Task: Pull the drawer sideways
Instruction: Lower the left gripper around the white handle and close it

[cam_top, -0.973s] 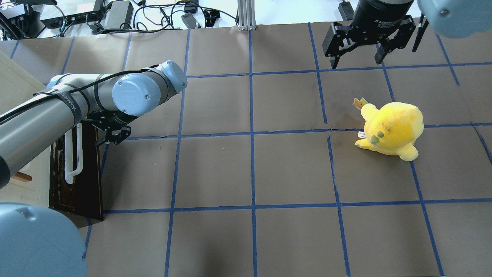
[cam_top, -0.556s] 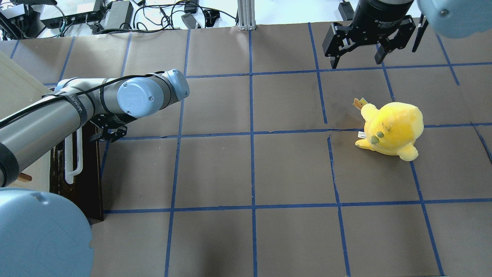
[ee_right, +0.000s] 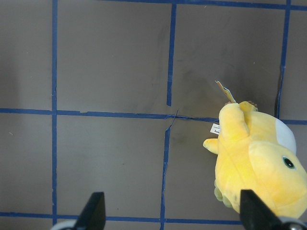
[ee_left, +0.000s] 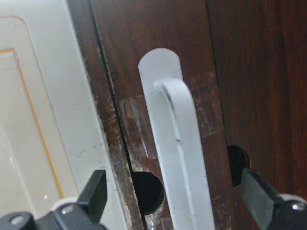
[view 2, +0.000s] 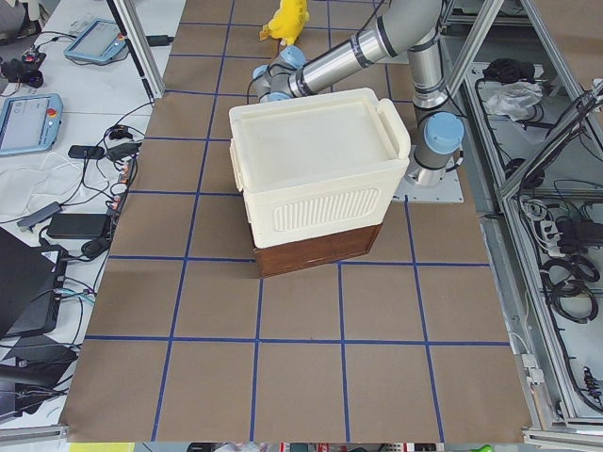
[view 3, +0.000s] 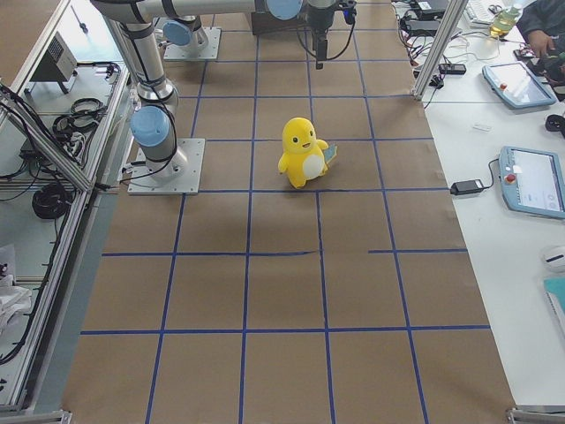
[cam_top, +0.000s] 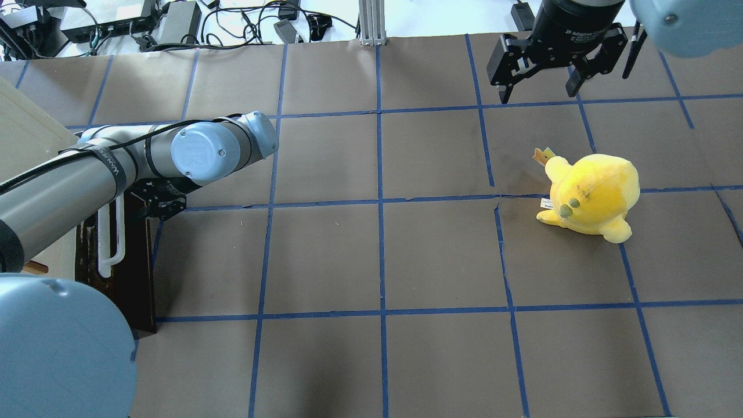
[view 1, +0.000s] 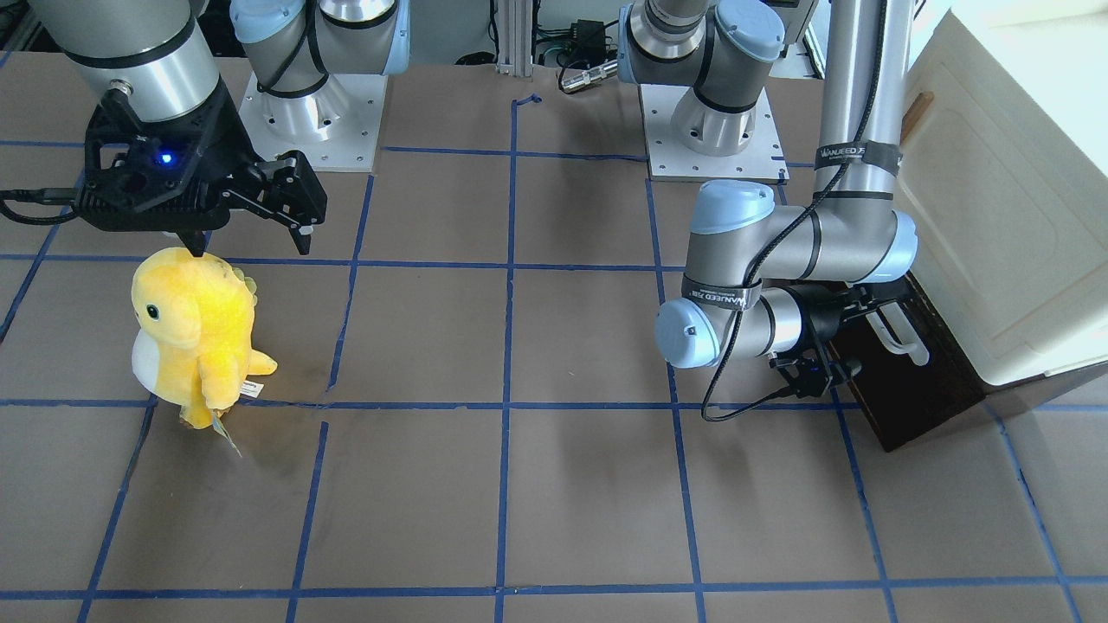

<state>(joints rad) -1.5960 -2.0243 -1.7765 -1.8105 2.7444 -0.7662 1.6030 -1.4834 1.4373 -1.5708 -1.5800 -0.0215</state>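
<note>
The drawer's dark brown front (cam_top: 129,261) sits under the cream cabinet (cam_top: 23,133) at the table's left edge, with its long white bar handle (cam_top: 109,244) facing the table. It also shows in the front view (view 1: 909,389). My left gripper (cam_top: 159,203) is at the far end of the handle. In the left wrist view the handle (ee_left: 180,143) runs between the two fingers (ee_left: 93,194), which stand wide apart and do not touch it. My right gripper (cam_top: 540,93) is open and empty at the far right, behind the yellow plush.
A yellow plush toy (cam_top: 592,194) stands on the right half of the table, on the left in the front view (view 1: 190,333). The cream cabinet (view 1: 995,216) fills the table's left end. The brown paper with blue tape lines (cam_top: 377,255) lies between them.
My left wrist has moved left and lower, bringing the gripper closer to the far end of the handle. The right arm and the plush have not moved.
</note>
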